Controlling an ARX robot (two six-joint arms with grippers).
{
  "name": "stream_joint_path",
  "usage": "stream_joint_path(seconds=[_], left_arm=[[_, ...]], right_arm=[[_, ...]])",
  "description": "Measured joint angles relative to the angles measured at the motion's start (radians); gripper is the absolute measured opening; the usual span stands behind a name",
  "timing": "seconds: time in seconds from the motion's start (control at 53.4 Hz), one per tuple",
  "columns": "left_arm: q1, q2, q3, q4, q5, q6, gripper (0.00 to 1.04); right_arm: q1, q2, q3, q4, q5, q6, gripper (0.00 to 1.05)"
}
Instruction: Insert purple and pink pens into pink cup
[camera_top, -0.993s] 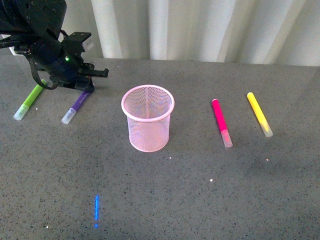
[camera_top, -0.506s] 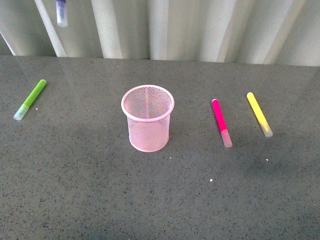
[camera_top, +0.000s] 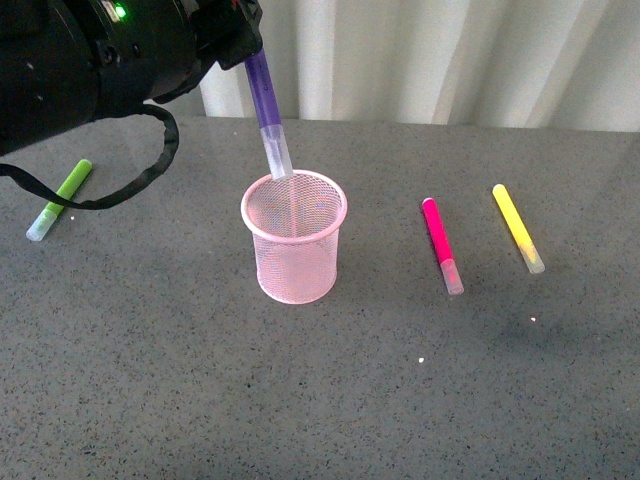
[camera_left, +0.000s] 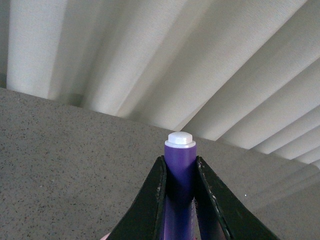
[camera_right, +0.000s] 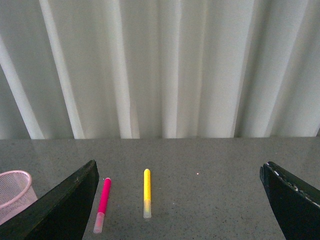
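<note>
My left gripper (camera_top: 243, 40) is shut on the purple pen (camera_top: 265, 100) and holds it steeply tilted, clear cap down, with the cap tip at the far rim of the pink cup (camera_top: 294, 250). In the left wrist view the purple pen (camera_left: 180, 170) sits clamped between the two black fingers (camera_left: 150, 200). The pink pen (camera_top: 441, 243) lies flat on the table to the right of the cup; it also shows in the right wrist view (camera_right: 102, 202). My right gripper (camera_right: 180, 200) is open and empty, out of the front view.
A yellow marker (camera_top: 518, 227) lies right of the pink pen, also in the right wrist view (camera_right: 147, 192). A lime-green marker (camera_top: 60, 198) lies at the far left. A white pleated curtain (camera_top: 430, 60) backs the grey table (camera_top: 320, 400).
The left arm lifted the purple pen off the table, rose out of view, then came back in over the cup with the pen cap-down at its rim.
</note>
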Motion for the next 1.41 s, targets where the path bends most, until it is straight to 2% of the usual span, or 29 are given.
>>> stream_joint_path(seconds=[0.3,0.618,1.405], left_arm=[[0.02,0.146,0.039,0.112,-0.035,-0.037,0.13],[0.035,0.227,0.084,0.157,-0.059,-0.067,0.13],[-0.029,0.229,0.002,0.219,-0.106,-0.101,0.13]], right_arm=[[0.0,0.0,0.0,0.0,0.0,0.0,0.98],[0.0,0.0,0.0,0.0,0.0,0.0,0.98],[0.0,0.0,0.0,0.0,0.0,0.0,0.98]])
